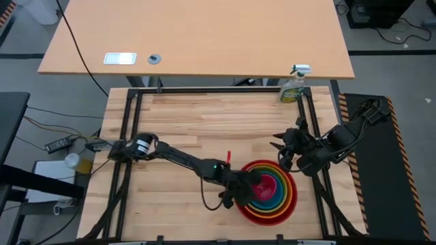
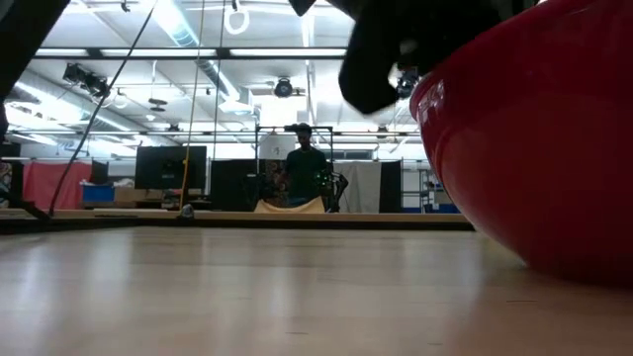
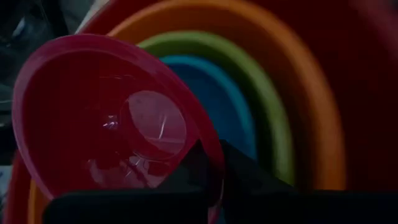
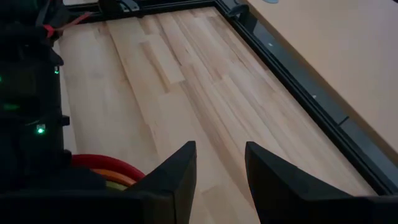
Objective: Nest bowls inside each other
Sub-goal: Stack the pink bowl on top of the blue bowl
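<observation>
A stack of nested bowls stands near the table's front right: red bowl (image 1: 289, 204) outermost, then orange (image 3: 298, 81), lime green (image 3: 261, 81) and blue (image 3: 224, 106). The small pink bowl (image 1: 267, 185) is tilted over the stack's middle, and my left gripper (image 1: 251, 189) is shut on it. In the low view the red bowl's wall (image 2: 534, 148) fills the right side and rests on the wood. My right gripper (image 4: 221, 158) hovers open just beyond the stack's far right side, with nothing between its fingers. My left gripper holds the pink bowl by its rim (image 3: 211, 163), on the side nearest the arm, with one finger inside the bowl and one outside. The fingers reach in from the table's left, slanting down. The bowl is tipped, its opening toward the wrist, above the blue bowl; whether the two touch, I cannot tell.
A green spray bottle (image 1: 294, 85) stands at the table's far right corner. Black frame rails (image 1: 320, 136) run along the table's edges. Bare wood lies to the left of and beyond the stack. A person (image 2: 305, 168) stands far off in the room.
</observation>
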